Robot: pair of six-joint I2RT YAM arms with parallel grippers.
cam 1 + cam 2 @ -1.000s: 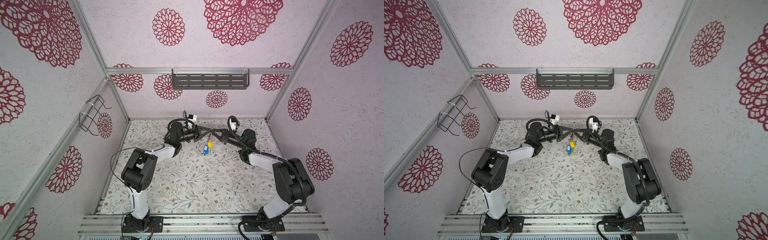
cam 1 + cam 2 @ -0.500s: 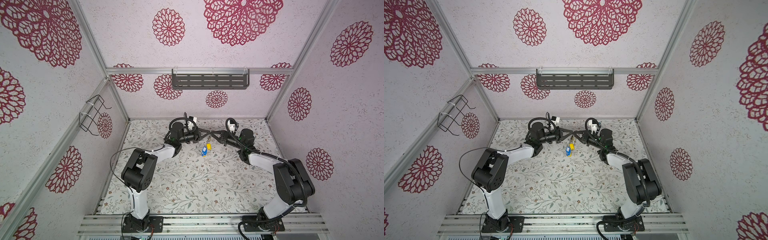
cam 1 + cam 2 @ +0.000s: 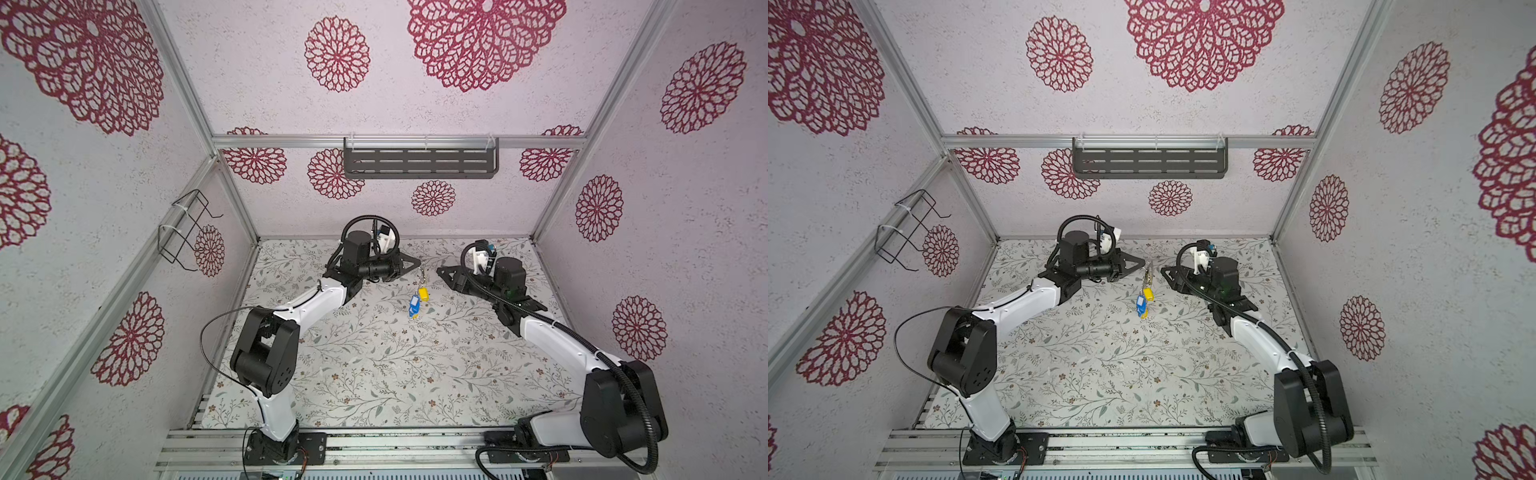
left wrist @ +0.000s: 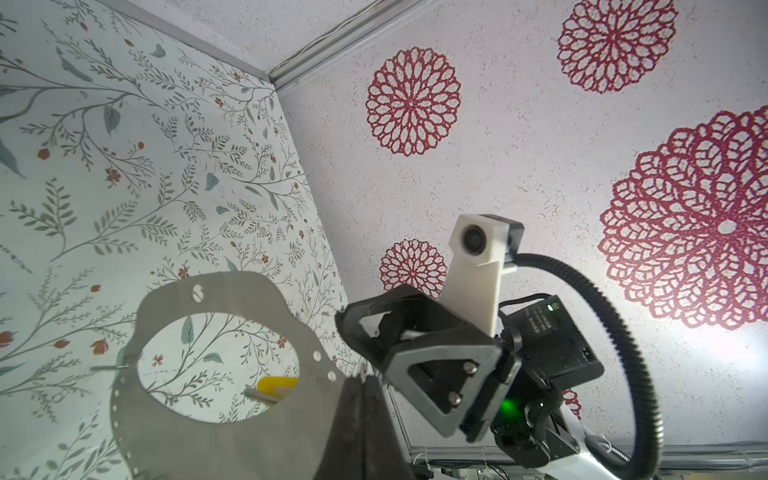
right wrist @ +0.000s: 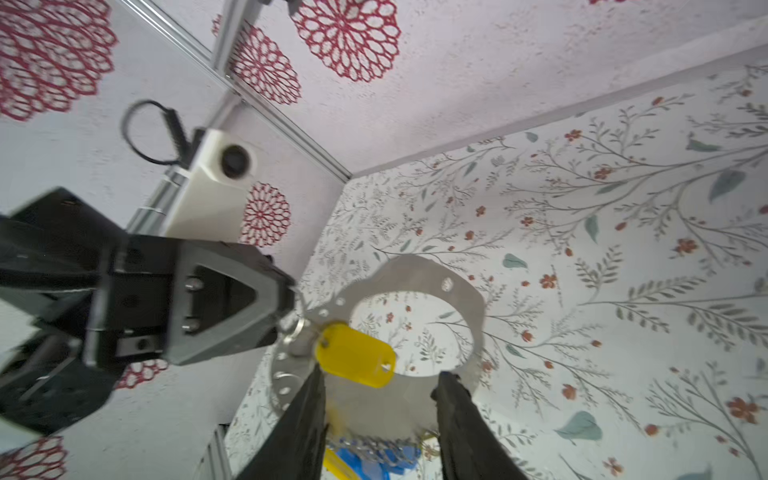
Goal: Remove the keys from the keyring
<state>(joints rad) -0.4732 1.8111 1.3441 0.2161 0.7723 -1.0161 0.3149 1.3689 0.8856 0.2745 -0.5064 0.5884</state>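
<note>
The keyring (image 4: 208,291), a flat grey ring with a big hole, hangs by its edge from my left gripper (image 4: 362,399), which is shut on it. In both top views it shows edge-on (image 3: 422,275) (image 3: 1147,275) below the left gripper (image 3: 418,263) (image 3: 1143,263). The keys dangle under it, a yellow key (image 3: 423,294) (image 5: 355,355) uppermost and a blue key (image 3: 414,307) (image 3: 1140,306) lower. My right gripper (image 5: 378,411) is open. Its fingers (image 5: 307,415) stand either side of the ring's band (image 5: 415,266) in the right wrist view. In both top views its tips (image 3: 440,272) (image 3: 1165,272) sit just right of the ring.
A dark slotted shelf (image 3: 419,162) hangs on the back wall and a wire rack (image 3: 187,232) on the left wall. The floral mat (image 3: 395,365) covers the floor. The two arms face each other near the back wall.
The right gripper has opened and drawn back to the right, away from the keyring. The left gripper stays shut on the ring, with the keys hanging beneath.
</note>
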